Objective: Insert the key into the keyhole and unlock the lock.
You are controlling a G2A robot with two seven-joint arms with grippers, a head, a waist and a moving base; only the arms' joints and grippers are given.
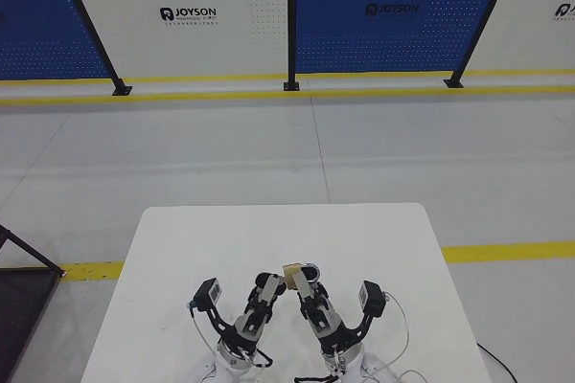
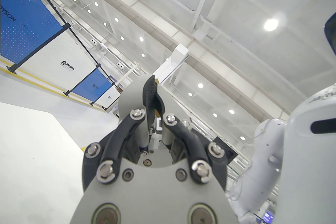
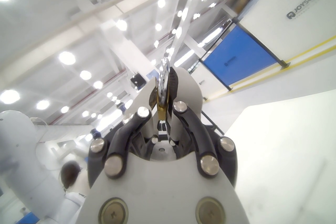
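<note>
Both arms are raised over the near edge of the white table (image 1: pixel 278 239), their wrists tilted upward. My right gripper (image 3: pixel 164 86) is shut on a brass padlock (image 3: pixel 162 104); its silver shackle (image 3: pixel 164 70) sticks out past the fingertips. My left gripper (image 2: pixel 153 93) is shut on a thin brass key (image 2: pixel 156 81), mostly hidden between the black pads. From above, the left gripper (image 1: pixel 271 284) and right gripper (image 1: pixel 302 281) meet tip to tip at the brass padlock (image 1: pixel 292 273). Whether the key is in the keyhole is hidden.
The table's bare white surface (image 1: pixel 345 239) stretches away beyond the grippers. A dark rack (image 1: pixel 5 287) stands on the floor off its left side. Blue and white partition panels (image 1: pixel 383 33) line the far floor.
</note>
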